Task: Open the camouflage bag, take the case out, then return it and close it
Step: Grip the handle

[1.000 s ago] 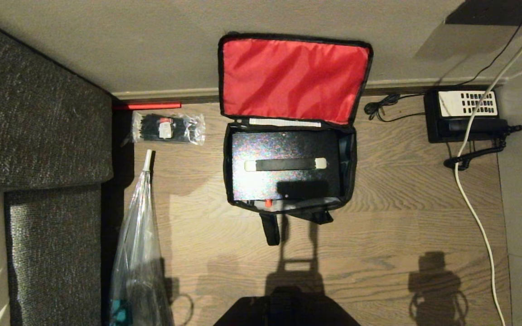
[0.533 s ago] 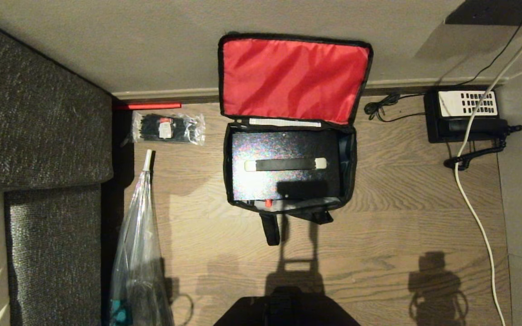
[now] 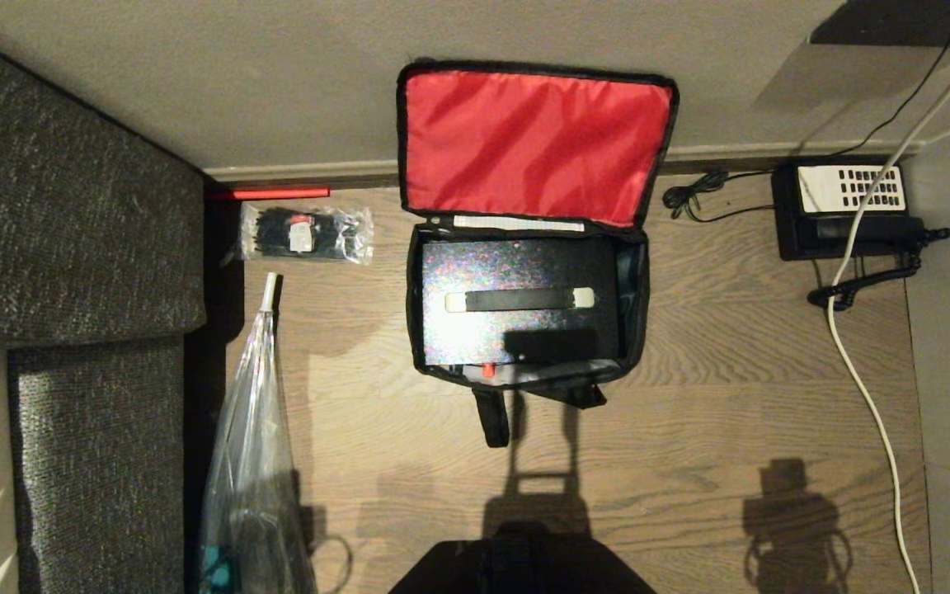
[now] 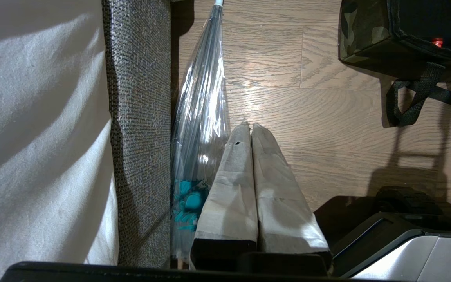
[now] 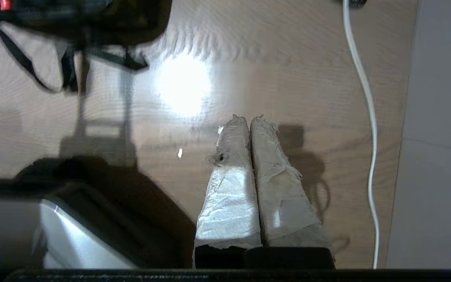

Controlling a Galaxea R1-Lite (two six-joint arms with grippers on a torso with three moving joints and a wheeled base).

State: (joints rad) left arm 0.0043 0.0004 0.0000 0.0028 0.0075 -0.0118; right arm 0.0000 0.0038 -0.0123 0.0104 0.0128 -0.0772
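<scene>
While both the left gripper (image 4: 248, 126) and right gripper (image 5: 246, 118) hang pressed together and empty, the case (image 3: 516, 301) lies rigid, glossy, likely slippery inside the camouflage bag (image 3: 636, 289); grasp its centre handle (image 3: 519, 299).

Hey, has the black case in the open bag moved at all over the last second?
No. The case lies flat inside the camouflage bag, at the same spot relative to the baseboard and telephone.

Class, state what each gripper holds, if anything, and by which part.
Nothing. The left gripper and right gripper are both shut and empty above the wooden floor.
</scene>
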